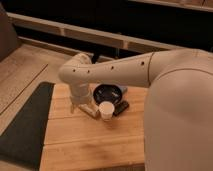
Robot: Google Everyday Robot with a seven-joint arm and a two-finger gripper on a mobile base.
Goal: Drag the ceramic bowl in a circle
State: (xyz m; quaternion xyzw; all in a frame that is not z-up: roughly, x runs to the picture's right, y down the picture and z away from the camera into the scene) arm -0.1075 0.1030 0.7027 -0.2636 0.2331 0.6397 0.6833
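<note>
Pincer [89, 110] is held well above the counter [90, 142], jaws spread and gripping nothing, just left of the one white cup [106, 110]. One ceramic bowl [108, 93] is resting just behind that cup, clear of the pincer. One flat black object [121, 107] is lying right of the cup, and one dark mat [25, 125] is lying along the counter's left side

Reference: wooden table [85, 145], made of light planks laid side by side.

Left of the table: dark mat [25, 125], lying flat, its edge along the table's side.

Further left of the table, past the mat: pale wood-grain floor [22, 70].

Behind the table: pale horizontal rails [75, 35] running across a dark wall [100, 12].

Lighting: dim, warm.
</note>
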